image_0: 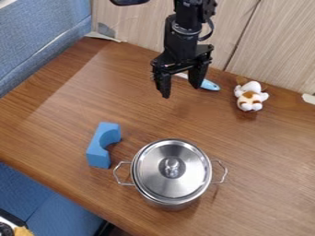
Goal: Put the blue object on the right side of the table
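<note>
Pot (161, 182), block (98, 150), toy (250, 96), utensil (210, 85) on table (61, 115)

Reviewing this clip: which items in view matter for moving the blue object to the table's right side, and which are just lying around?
Part of the job:
- blue arch-shaped block, most likely the blue object
- gripper, open above the table
- table, whose right side is the destination

Just lying about:
- lidded metal pot
- white-and-brown plush toy
- utensil with a light-blue end

Block (100, 150) left of pot (172, 174), toy (250, 97) behind
</note>
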Controlling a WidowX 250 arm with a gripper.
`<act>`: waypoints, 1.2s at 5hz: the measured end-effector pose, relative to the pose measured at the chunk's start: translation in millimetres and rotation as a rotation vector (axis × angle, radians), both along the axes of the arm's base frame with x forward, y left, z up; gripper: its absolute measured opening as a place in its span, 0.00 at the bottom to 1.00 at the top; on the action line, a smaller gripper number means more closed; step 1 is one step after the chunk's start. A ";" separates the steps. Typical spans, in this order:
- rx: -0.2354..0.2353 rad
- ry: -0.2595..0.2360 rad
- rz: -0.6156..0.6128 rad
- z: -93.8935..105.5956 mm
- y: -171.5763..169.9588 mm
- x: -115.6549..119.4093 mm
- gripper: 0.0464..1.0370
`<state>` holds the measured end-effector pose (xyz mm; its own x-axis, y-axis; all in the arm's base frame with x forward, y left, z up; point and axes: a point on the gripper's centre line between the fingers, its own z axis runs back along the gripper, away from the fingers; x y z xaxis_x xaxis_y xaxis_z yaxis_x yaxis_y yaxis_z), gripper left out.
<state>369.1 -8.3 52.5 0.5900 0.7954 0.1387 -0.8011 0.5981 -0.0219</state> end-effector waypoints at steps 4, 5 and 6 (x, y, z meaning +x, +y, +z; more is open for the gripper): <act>0.055 -0.015 -0.425 17.7 68.1 -100.6 0.96; 0.065 0.017 -0.518 9.4 81.1 -112.1 0.96; 0.057 0.057 -0.562 -2.7 79.7 -126.5 0.96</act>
